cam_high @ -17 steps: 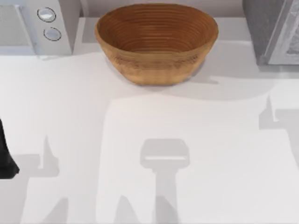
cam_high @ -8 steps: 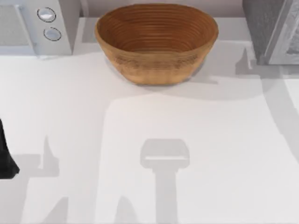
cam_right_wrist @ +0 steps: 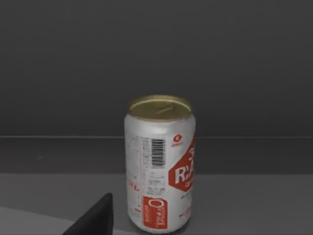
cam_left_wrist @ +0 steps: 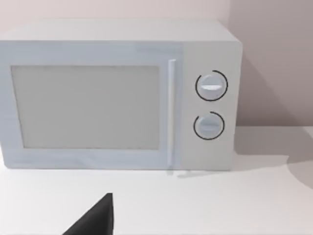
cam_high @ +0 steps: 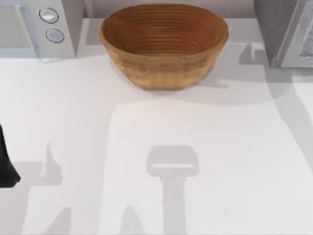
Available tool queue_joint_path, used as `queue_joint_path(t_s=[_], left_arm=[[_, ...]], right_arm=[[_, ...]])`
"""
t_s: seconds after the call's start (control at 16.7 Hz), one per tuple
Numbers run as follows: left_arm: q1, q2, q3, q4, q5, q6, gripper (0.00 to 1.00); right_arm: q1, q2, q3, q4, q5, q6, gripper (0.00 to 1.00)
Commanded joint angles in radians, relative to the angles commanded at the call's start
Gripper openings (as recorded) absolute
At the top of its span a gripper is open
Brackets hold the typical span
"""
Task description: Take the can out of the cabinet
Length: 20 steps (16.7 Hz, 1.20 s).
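Dark cabinet (cam_right_wrist: 156,58) interior holds the can (cam_right_wrist: 160,164) upright ahead of my right arm; I cannot tell either jaws' state.

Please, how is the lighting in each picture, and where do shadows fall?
Top view: bright, with grey arm shadows across the white table and beside the basket. Left wrist view: evenly lit microwave, soft shadow beside it. Right wrist view: dim cabinet interior, yet the can reads clearly.
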Motion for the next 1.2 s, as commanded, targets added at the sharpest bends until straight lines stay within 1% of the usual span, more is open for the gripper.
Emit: queue_joint_path(t_s=[0.24, 0.6, 0.72, 0.96, 1.2], left_arm=[[0.000, 0.000, 0.000, 0.000, 0.000, 0.000, 1.00], [0.000, 0.000, 0.000, 0.000, 0.000, 0.000, 1.00], [0.000, 0.000, 0.000, 0.000, 0.000, 0.000, 1.00], [0.000, 0.000, 0.000, 0.000, 0.000, 0.000, 1.00], [0.000, 0.000, 0.000, 0.000, 0.000, 0.000, 1.00]], right_arm=[[-0.002, -0.002, -0.004, 0.005, 0.001, 0.000, 1.00], [0.076, 0.063, -0.067, 0.138, 0.087, -0.001, 1.00], [0.090, 0.075, -0.078, 0.161, 0.102, -0.001, 1.00], [0.085, 0.074, -0.074, 0.158, 0.099, -0.001, 1.00], [0.065, 0.171, 0.015, 0.164, 0.079, -0.001, 1.00]])
